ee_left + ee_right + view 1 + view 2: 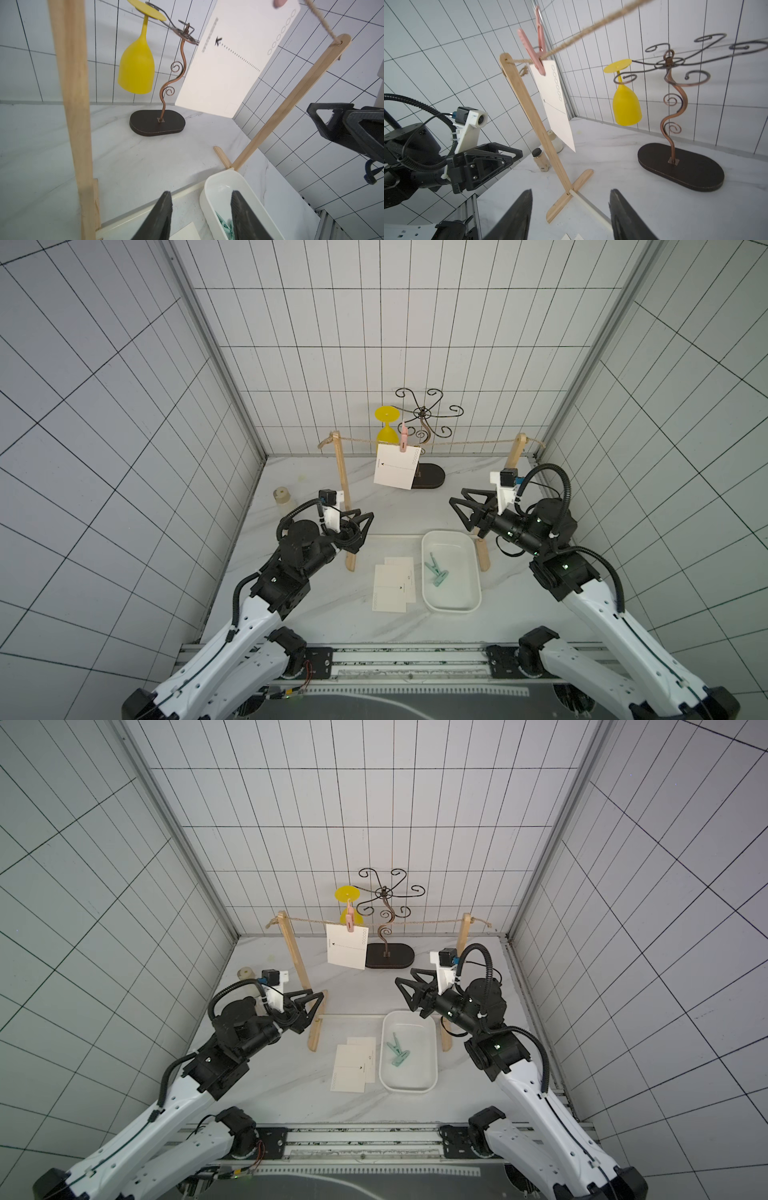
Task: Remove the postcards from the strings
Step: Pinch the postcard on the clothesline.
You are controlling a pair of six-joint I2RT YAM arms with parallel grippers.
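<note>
One white postcard [394, 469] [347, 947] hangs from the tan string [465, 443] under a pink clothespin [403, 440]. It also shows in both wrist views, as the postcard [234, 58] [555, 108]. Two more postcards [395, 587] lie overlapping on the table, left of the tray. My left gripper [365, 516] [201, 192] is open and empty beside the left wooden post [344, 489], below the hanging card. My right gripper [457, 494] [571, 190] is open and empty, right of and below the card, pointing toward it.
A white tray [453, 609] holding green clothespins [435, 570] sits at the front right, by the right post [515, 452]. Behind the string a metal rack [424, 414] on a dark base [432, 479] carries a yellow glass [386, 432]. A small jar [281, 494] stands far left.
</note>
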